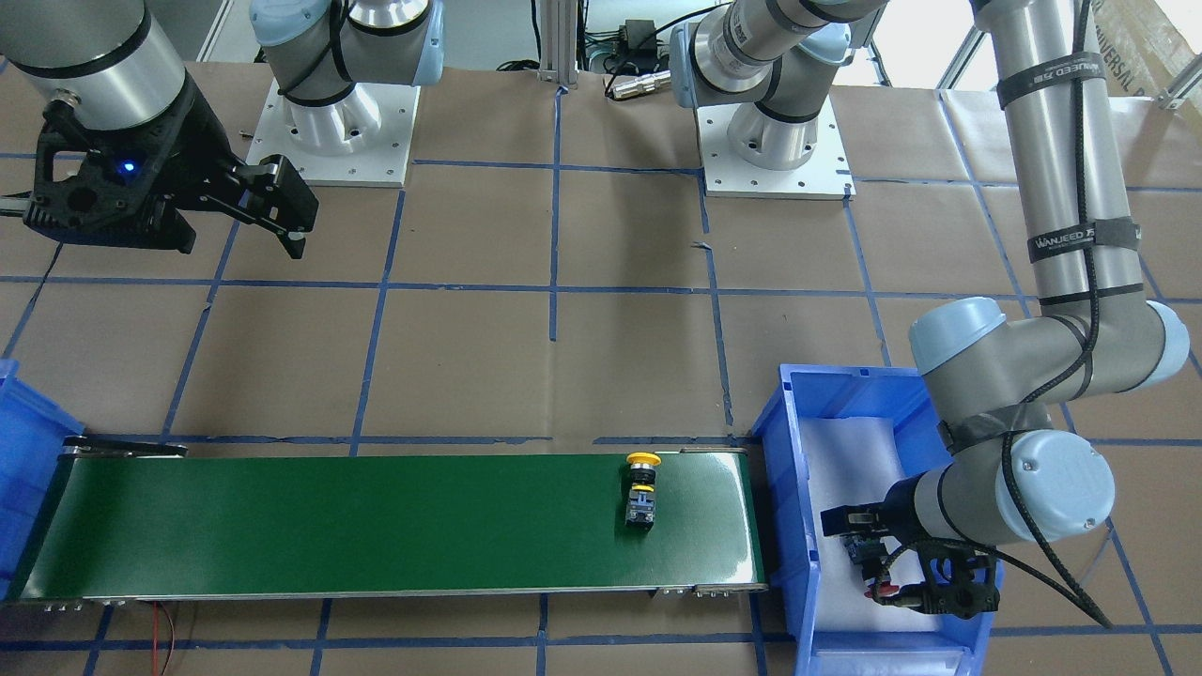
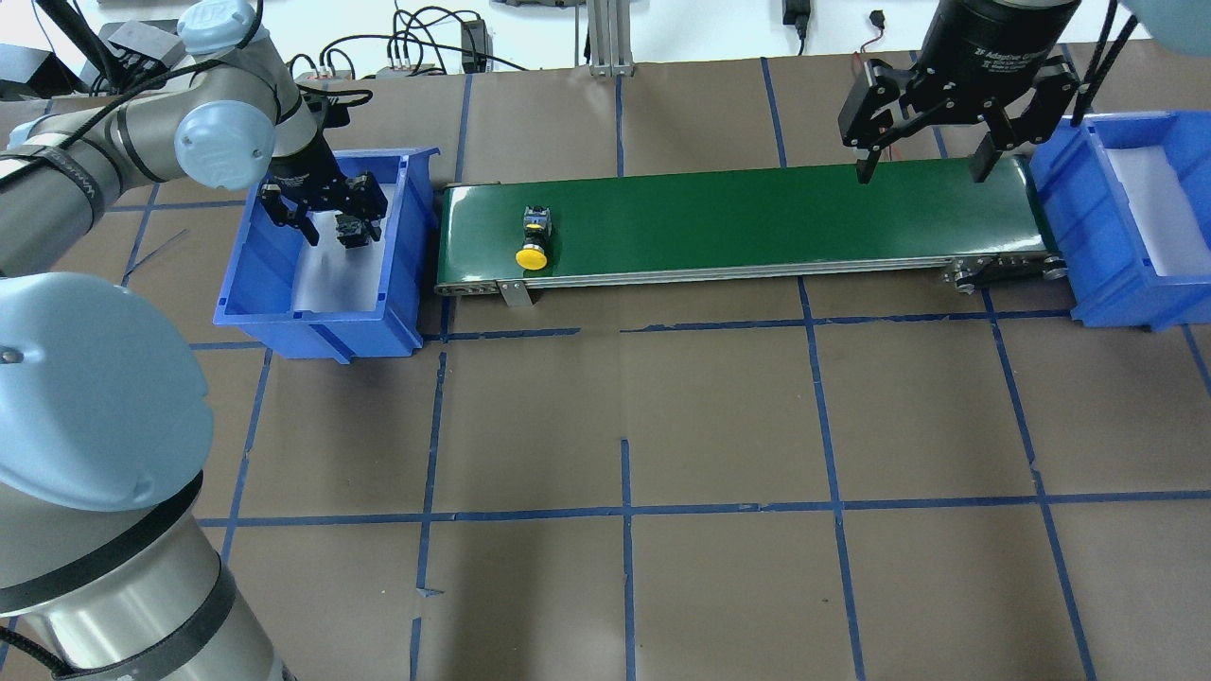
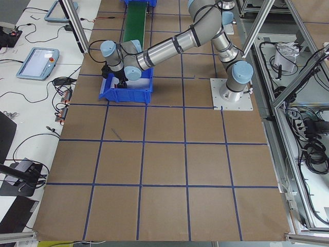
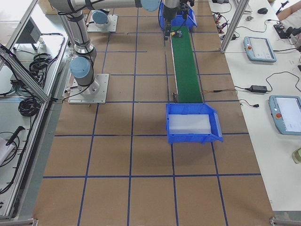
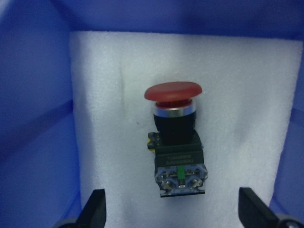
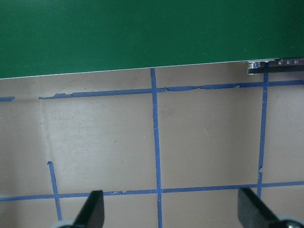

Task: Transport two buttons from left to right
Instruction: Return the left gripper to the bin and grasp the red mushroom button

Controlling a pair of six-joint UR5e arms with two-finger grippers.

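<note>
The red button (image 5: 174, 128) lies on its side on white foam in the left blue bin (image 2: 322, 317); it also shows in the front-facing view (image 1: 881, 591). My left gripper (image 5: 172, 202) is open, low inside that bin, its fingertips astride the button's contact block without touching it; it also shows in the overhead view (image 2: 331, 222). The yellow button (image 2: 533, 242) lies on the green conveyor belt (image 2: 757, 213) near its left end, cap toward the robot. My right gripper (image 2: 921, 173) is open and empty, held high over the table beside the belt.
The right blue bin (image 2: 1116, 274), lined with white foam, stands at the belt's right end. The table is brown paper with blue tape lines (image 6: 155, 137). The arm bases (image 1: 775, 141) stand on white plates at the back.
</note>
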